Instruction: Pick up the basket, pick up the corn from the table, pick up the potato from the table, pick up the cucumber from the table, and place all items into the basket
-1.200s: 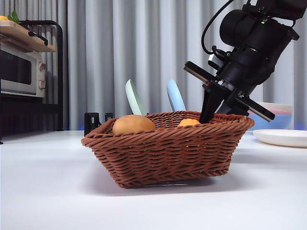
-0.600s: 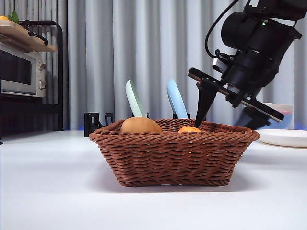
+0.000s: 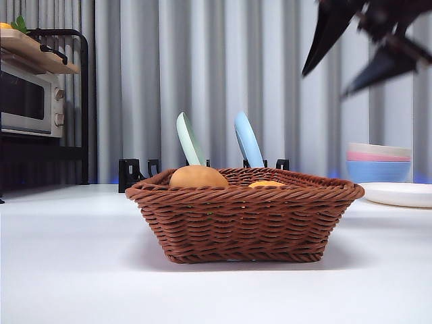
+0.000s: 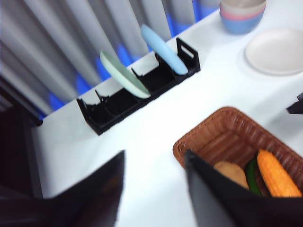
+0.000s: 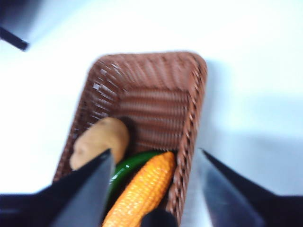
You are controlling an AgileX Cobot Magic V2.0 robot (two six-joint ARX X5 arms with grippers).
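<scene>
1. Grey curtains hang behind the white table (image 3: 67, 270); a black rack (image 4: 137, 92) at the back holds a pale green plate (image 3: 190, 138) and a blue plate (image 3: 247, 140), with stacked bowls (image 3: 379, 162) and a white plate (image 3: 398, 194) off to one side.
2. Front and centre sits the basket (image 3: 243, 219), flat on the table, with the potato (image 3: 198, 177), corn (image 5: 142, 189) and cucumber (image 5: 125, 169) lying side by side inside.
3. Up goes the right gripper (image 3: 358, 47)! Half a second ago its jaw tip dipped at the basket's rim; now it hangs high above, jaws spread, holding nothing.
4. Left gripper (image 4: 154, 189) hovers high above the table, jaws apart and empty.
5. From the front only the tops of the potato and corn clear the rim; the cucumber is hidden, and the right gripper is blurred.
</scene>
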